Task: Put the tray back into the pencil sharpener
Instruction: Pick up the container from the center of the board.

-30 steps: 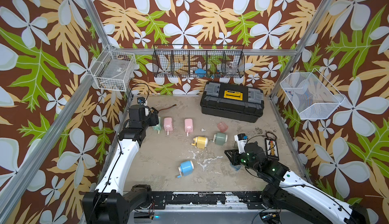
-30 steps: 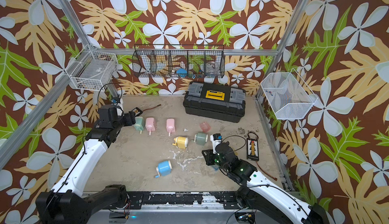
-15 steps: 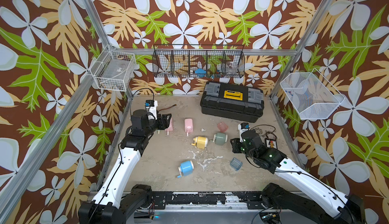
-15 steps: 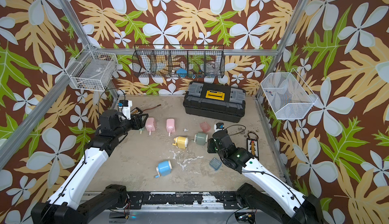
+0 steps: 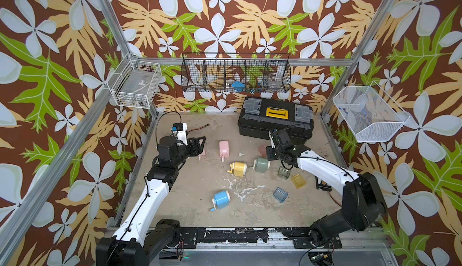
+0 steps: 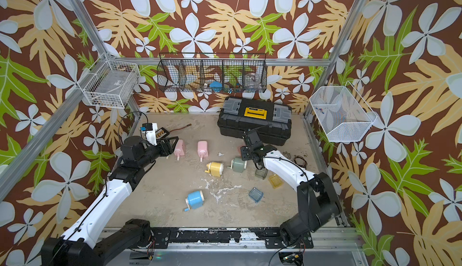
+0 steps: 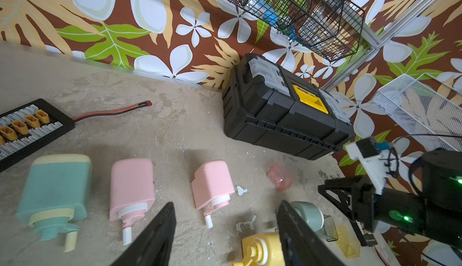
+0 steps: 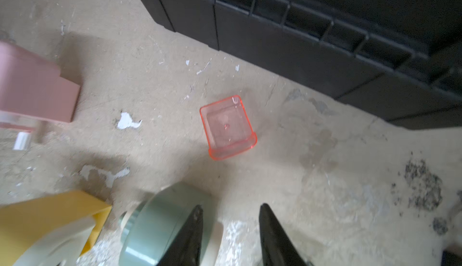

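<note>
A clear pink tray [image 8: 228, 127] lies open side up in front of the toolbox, also in a top view [image 5: 262, 149]. My right gripper [image 8: 231, 207] hovers just short of it, open and empty, beside the grey-green pencil sharpener [image 5: 262, 164]. Two pink sharpeners [image 7: 212, 184] [image 7: 131, 184], a teal one [image 7: 55, 189], a yellow one [image 5: 238, 168] and a blue one [image 5: 221, 198] lie on their sides. My left gripper [image 7: 226, 203] is open and empty high above the left pink sharpener.
Loose on the floor at the right are a smoky tray [image 5: 283, 172], a yellow tray [image 5: 298, 181] and a blue tray [image 5: 280, 194]. The black toolbox [image 5: 275, 119] stands at the back. A connector board [image 7: 25, 127] lies at the left wall.
My right gripper left the blue tray on the floor, opened, and moved back toward the toolbox and the pink tray. My left gripper swung right from the teal sharpener, its jaws narrower.
</note>
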Tool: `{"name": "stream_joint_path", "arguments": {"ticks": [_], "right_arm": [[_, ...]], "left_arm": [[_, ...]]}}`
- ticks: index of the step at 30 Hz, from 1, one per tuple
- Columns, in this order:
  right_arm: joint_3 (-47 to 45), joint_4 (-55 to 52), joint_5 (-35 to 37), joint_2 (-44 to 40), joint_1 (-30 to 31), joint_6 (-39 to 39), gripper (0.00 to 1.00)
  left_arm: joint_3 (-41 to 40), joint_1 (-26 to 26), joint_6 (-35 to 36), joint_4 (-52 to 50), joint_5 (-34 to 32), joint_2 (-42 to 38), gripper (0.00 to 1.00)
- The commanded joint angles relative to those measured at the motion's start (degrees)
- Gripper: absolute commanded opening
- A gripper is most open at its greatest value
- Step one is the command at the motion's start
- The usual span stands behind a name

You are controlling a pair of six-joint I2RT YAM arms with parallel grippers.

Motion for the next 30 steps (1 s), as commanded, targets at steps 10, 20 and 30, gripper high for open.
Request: {"name": "stream_joint_path", "arguments": {"ticks": [10, 20, 30], "right_arm": [[16.26, -8.38, 0.38, 16.72, -3.40, -15.54, 0.41], [22.17, -11.27, -0.27, 23.31, -4.16, -18.93, 0.33], [21.90, -10.71, 0.04, 25.24, -4.47, -19.98, 0.27]], "left_arm": [[-0.21, -0.01, 0.72, 4.41, 0.11, 1.18, 0.66], [-0.01, -0.09, 1.96, 4.41, 0.71, 3.32, 0.65], [-0.79, -0.02, 2.83, 4.05, 0.56, 3.83, 0.64]]}}
